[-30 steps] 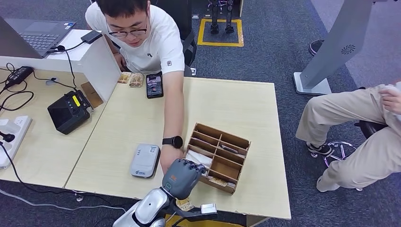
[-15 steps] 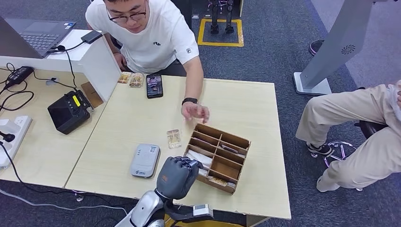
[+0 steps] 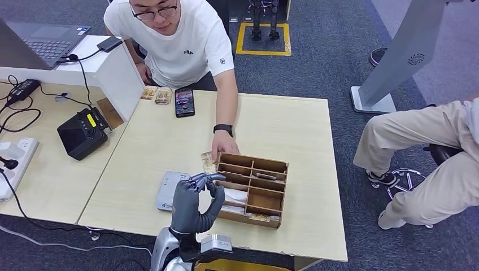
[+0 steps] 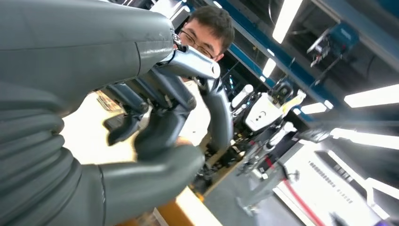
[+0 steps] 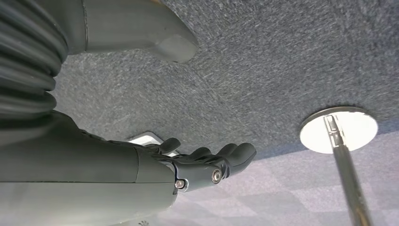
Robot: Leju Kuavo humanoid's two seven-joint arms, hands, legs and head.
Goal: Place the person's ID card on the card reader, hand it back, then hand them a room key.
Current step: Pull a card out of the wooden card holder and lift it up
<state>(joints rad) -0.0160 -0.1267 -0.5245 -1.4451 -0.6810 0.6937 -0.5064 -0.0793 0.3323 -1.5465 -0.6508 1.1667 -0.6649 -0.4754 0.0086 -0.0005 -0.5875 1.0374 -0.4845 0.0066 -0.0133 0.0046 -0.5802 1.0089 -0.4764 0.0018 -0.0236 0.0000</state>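
Grey left hand (image 3: 193, 204) hovers empty, fingers loosely curled, between card reader (image 3: 170, 191) and wooden organiser (image 3: 252, 189); ID card (image 3: 208, 162) lies on worktop (image 3: 294, 135) by person's hand (image 3: 223, 149). Best approach: reach forward, pinch card edge. Right hand (image 5: 202, 165) hangs released.

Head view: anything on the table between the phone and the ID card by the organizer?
Bare tabletop between the phone and the ID card; the person's forearm runs alongside, to the right.
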